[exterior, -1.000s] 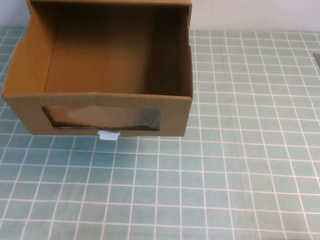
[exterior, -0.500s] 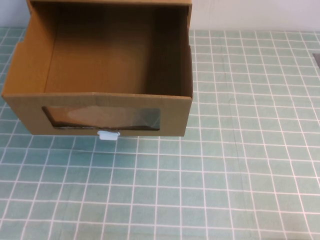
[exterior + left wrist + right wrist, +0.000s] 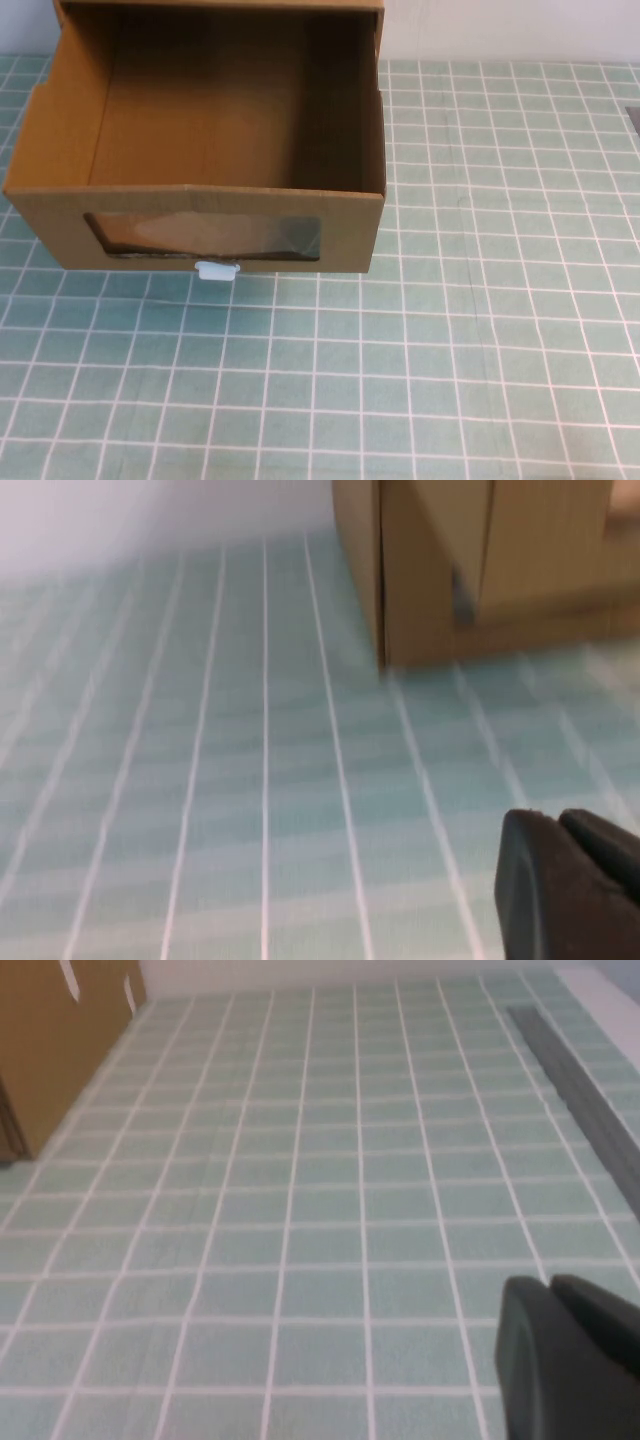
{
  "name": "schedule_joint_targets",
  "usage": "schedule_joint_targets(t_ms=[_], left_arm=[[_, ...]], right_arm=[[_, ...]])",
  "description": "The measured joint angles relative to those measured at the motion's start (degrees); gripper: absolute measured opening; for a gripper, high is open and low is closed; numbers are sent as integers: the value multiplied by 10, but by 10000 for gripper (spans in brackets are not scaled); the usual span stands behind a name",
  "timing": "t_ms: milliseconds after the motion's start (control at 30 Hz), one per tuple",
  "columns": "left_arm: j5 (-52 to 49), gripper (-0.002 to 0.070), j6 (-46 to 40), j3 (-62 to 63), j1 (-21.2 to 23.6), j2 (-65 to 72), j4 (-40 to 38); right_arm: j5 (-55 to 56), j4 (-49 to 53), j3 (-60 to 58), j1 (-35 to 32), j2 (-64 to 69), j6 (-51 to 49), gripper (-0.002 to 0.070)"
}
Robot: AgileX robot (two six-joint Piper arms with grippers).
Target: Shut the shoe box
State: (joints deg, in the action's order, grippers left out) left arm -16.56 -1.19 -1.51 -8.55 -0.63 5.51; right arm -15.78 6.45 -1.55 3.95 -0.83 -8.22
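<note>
Shoe box [image 3: 200,150] drawer pulled open — left end effector [image 3: 570,885], right end effector [image 3: 570,1360] low over table, finger spread unclear.

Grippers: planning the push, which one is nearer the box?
The left gripper: the box looms close in its wrist view, while the right gripper sees only its edge far off. Neither shows in the high view.

Green mat [image 3: 480,360] with white grid lines, pale wall [image 3: 500,28] behind, perhaps white

A lab-style test bench – green gridded mat [image 3: 480,330], bare white wall [image 3: 500,30].
</note>
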Motion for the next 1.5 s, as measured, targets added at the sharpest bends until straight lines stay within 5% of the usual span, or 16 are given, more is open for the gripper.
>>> schedule_joint_targets(t_ms=[433, 1000, 1200, 1500], left_arm=[[447, -5, 21, 0, 0, 0, 1], [647, -5, 47, 4, 0, -1, 1], [610, -5, 60, 114, 0, -3, -27], [386, -5, 68, 388, 0, 78, -96]], right_arm=[[422, 0, 0, 0, 0, 0, -14], [627, 0, 4, 0, 0, 1, -14], [598, 0, 119, 0, 0, 1, -14], [329, -34, 414, 0, 87, -9, -14]])
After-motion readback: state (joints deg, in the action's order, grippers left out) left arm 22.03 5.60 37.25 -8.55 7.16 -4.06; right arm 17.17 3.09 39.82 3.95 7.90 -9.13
